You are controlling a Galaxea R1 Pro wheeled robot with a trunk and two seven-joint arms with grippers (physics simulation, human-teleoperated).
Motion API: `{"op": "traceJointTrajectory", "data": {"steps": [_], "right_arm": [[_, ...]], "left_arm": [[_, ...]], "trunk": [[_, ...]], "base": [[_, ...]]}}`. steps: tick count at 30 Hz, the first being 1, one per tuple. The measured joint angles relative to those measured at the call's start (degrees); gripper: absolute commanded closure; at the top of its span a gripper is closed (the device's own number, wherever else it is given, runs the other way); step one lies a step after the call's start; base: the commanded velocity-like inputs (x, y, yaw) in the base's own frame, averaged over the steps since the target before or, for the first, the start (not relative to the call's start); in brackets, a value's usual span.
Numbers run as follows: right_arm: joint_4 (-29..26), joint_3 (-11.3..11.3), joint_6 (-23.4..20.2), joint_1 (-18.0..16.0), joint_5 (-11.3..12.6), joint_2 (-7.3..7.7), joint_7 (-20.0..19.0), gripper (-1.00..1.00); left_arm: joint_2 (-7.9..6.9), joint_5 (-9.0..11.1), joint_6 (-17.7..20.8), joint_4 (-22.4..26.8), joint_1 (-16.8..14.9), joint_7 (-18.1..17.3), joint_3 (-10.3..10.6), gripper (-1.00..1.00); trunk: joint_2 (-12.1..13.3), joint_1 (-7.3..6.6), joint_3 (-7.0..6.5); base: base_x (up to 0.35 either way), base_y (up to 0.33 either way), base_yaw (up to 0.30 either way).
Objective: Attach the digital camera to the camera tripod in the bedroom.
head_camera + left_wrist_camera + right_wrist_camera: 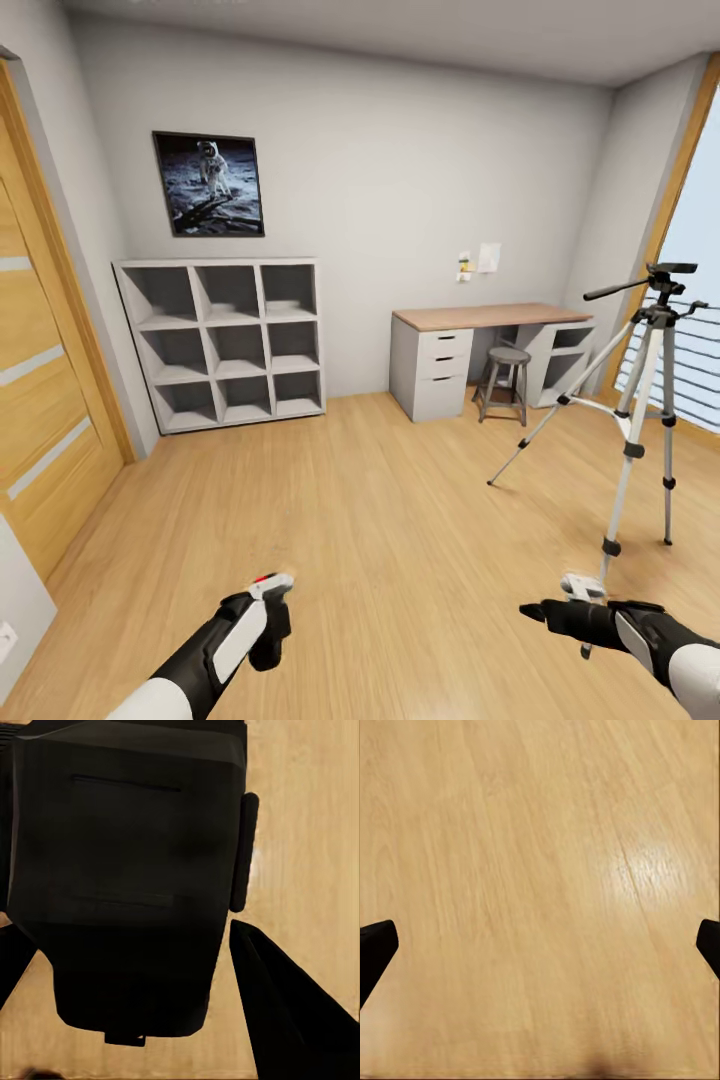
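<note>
In the bedroom, I stand on the wood floor (380,520) with both arms low at the bottom of the head view. At far left a wooden door (40,400) runs along the frame's edge. Next come a moon-landing picture (209,184) on the wall and white cube shelves (222,342) below it.

At lower left, my left gripper (272,600) is closed around the digital camera (127,885). In the left wrist view its black body sits large between my dark fingers (292,1012), close to the lens. I judge this a carrying grip, keeping the camera steady until the mount is within reach.

Right of centre, a desk (490,330) stands against the back wall with a grey stool (505,380) tucked under it.

At right, the camera tripod (640,400) stands upright on its spread legs beside the window (690,300). Its black head and long handle are bare at the top. It is well apart from the camera, so the attachment is not yet begun.

At lower right, my right gripper (560,600) hangs near the tripod's closest foot. Its fingertips (375,952) sit wide apart at the edges of the right wrist view, holding nothing, free to steady the tripod.
</note>
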State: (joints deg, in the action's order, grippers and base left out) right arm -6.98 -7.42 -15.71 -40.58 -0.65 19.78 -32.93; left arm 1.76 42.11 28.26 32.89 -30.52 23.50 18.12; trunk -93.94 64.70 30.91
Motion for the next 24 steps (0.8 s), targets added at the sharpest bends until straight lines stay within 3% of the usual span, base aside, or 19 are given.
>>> {"op": "traceJointTrajectory", "data": {"steps": [1,3,4,8,9,18,24], "right_arm": [[3.05,0.14,3.37,0.01,-2.01,-0.12,1.57,-1.00],[5.32,0.03,6.32,-0.03,-3.79,-0.16,3.12,-1.00],[7.32,0.04,9.64,-0.10,-5.97,-0.10,5.56,-1.00],[8.36,-0.04,11.97,0.17,-7.21,-0.07,7.39,-1.00],[8.70,0.13,12.77,1.99,-7.67,-0.16,8.01,-1.00],[8.88,-0.06,13.06,6.64,-7.84,-0.52,8.48,-1.00],[8.91,-0.08,12.91,7.26,-7.92,-1.19,9.31,-1.00]], "left_arm": [[-0.28,-0.12,-1.94,-4.19,-0.02,-0.13,-0.08,1.00],[-0.52,0.07,-4.79,-7.76,-0.02,-0.35,-0.19,1.00],[-0.78,0.03,-10.91,-12.98,-0.03,-1.24,-0.22,1.00],[-0.70,0.58,-16.70,-19.43,-0.02,-4.08,-0.24,1.00],[-0.62,0.72,-19.06,-23.91,-0.04,-8.22,-0.34,1.00],[-0.66,0.64,-20.17,-31.69,-0.04,-17.40,-0.24,1.00],[-0.66,0.58,-19.97,-32.83,0.51,-18.92,-0.17,1.00]], "trunk": [[0.40,-0.22,-0.18],[1.20,-0.66,-0.55],[1.60,-0.88,-0.73],[3.21,-1.76,-1.44],[3.61,-1.98,-1.61],[7.22,-3.96,-3.24],[9.62,-5.28,-4.32]], "base": [[0.000,0.000,0.000],[0.000,0.000,0.000],[0.000,0.000,0.000],[0.000,0.000,0.000],[0.000,0.000,0.000],[0.000,0.000,0.000],[0.000,0.000,0.000]]}}
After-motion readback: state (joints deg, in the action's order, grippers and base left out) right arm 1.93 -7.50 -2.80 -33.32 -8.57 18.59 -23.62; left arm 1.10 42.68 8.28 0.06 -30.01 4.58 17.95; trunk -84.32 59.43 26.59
